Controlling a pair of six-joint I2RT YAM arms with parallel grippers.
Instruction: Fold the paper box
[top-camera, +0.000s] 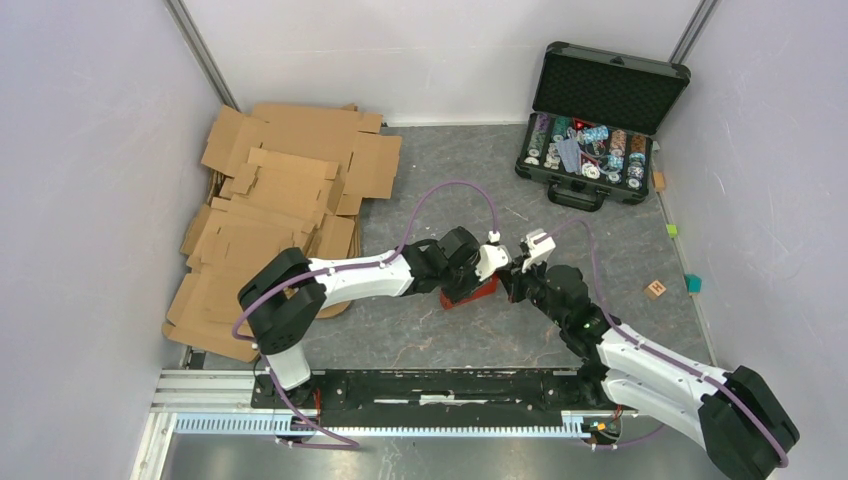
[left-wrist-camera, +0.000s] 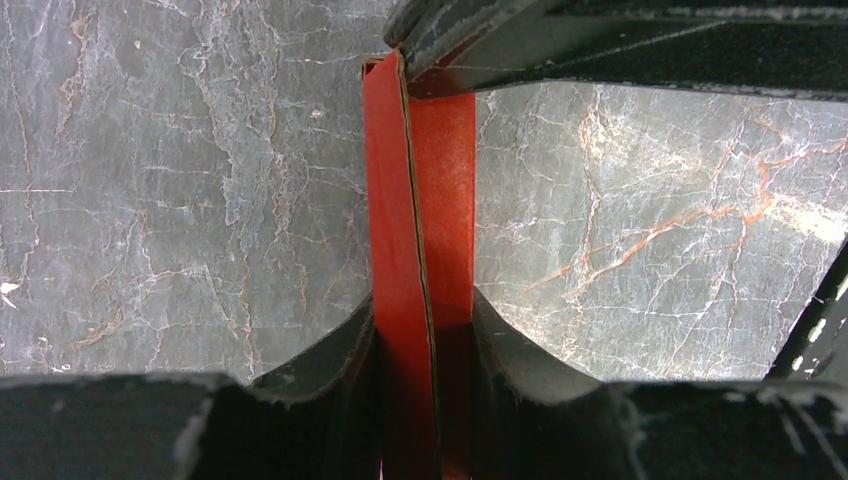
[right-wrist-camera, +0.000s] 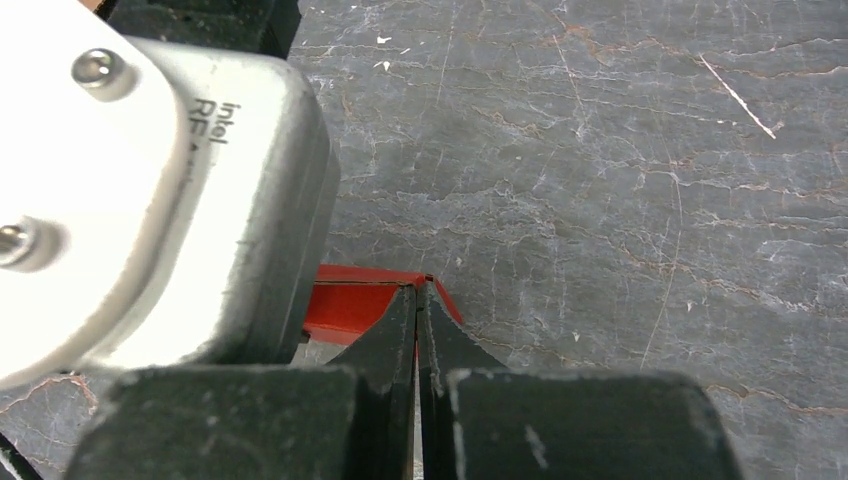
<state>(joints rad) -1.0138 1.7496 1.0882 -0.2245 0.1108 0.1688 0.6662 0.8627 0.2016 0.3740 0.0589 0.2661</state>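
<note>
Near the centre of the tabletop (top-camera: 440, 160), your left gripper (left-wrist-camera: 422, 305) clamps the paper box (top-camera: 470, 293) wall, right gripper (right-wrist-camera: 417, 295) fully closed; crease firmly before releasing.

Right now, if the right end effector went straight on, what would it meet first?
The box: the tips of the right end effector sit at its red edge, though contact is unclear.

The left arm (top-camera: 350, 275) stretches low to the right, and the left gripper (left-wrist-camera: 425, 335) pinches a wall of the paper box (left-wrist-camera: 400, 200) between its fingers. The right arm (top-camera: 640, 360) slants in towards it, the right gripper (right-wrist-camera: 416, 300) with fingertips pressed together
</note>
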